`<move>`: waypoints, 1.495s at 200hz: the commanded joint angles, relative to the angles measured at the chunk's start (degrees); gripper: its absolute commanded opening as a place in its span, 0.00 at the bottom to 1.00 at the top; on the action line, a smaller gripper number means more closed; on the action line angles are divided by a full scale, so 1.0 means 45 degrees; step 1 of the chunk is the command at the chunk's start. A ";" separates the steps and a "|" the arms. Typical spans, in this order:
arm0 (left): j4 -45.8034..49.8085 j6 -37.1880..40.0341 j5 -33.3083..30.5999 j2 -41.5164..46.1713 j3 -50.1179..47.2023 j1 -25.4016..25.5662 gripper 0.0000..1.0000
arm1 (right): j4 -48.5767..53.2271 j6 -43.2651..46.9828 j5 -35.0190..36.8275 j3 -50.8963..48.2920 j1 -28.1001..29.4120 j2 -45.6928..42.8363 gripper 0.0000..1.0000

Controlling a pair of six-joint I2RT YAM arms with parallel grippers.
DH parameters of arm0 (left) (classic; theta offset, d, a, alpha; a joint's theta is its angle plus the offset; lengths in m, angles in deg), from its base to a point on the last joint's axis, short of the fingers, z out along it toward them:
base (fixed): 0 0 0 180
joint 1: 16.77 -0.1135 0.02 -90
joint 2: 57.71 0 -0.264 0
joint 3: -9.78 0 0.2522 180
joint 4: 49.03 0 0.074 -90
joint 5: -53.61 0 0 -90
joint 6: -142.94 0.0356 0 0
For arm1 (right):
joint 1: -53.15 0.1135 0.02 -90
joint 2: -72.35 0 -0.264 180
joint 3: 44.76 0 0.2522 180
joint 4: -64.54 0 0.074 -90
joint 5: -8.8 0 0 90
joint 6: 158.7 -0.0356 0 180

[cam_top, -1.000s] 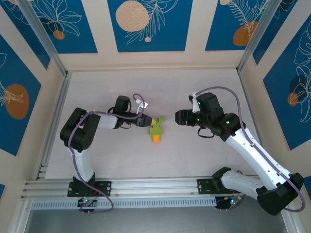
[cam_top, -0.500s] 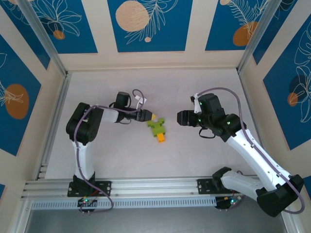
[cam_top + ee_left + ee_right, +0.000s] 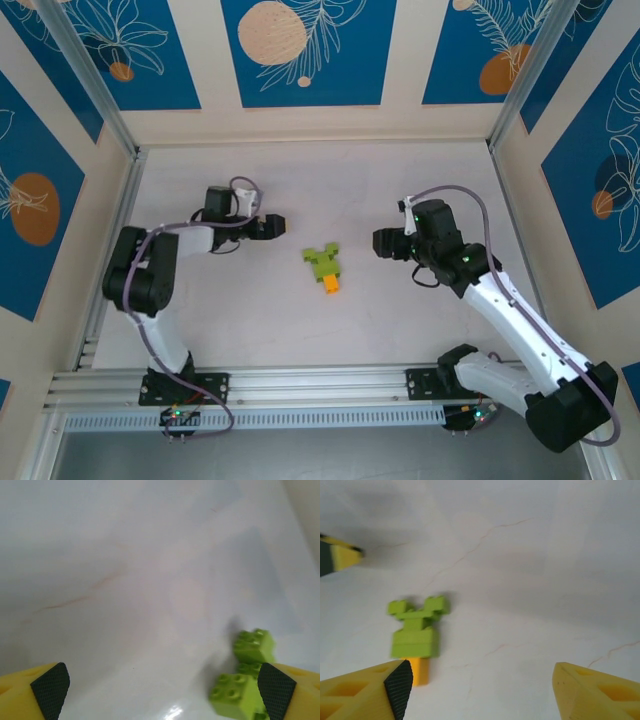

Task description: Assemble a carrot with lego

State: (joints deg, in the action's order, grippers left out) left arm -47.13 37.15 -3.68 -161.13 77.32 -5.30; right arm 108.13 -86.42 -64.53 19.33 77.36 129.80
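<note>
The carrot (image 3: 325,266) lies on the counter (image 3: 250,320) (orange end nearer the arms). Left fingers (image 3: 50,685) and right fingers (image 3: 397,685) gape wide, empty.

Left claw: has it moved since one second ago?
Yes. The left claw has pulled back from the carrot, toward the table's left rail.

Lego carrot (image 3: 416,635) lies flat on white table (image 3: 530,555), left of centre. Green nubs at far end, lime body in the middle, orange brick nearest cam. R gripper (image 3: 481,672) fingers spread wide; left pad (image 3: 399,687) overlaps brick's edge, contact unclear. Another yellow fingertip (image 3: 337,557) at upper-left edge, well apart from carrot.
</note>
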 commanded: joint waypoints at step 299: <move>-0.8464 0.3989 -0.7510 0.3478 -0.7154 -0.1903 0.99 | -1.7496 0.2611 -0.1086 -0.6206 -0.4928 0.6608 1.00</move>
State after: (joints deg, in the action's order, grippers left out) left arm -80.70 53.24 -41.08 -144.63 45.00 -13.92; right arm 32.41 -75.42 -70.04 -8.04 55.06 158.94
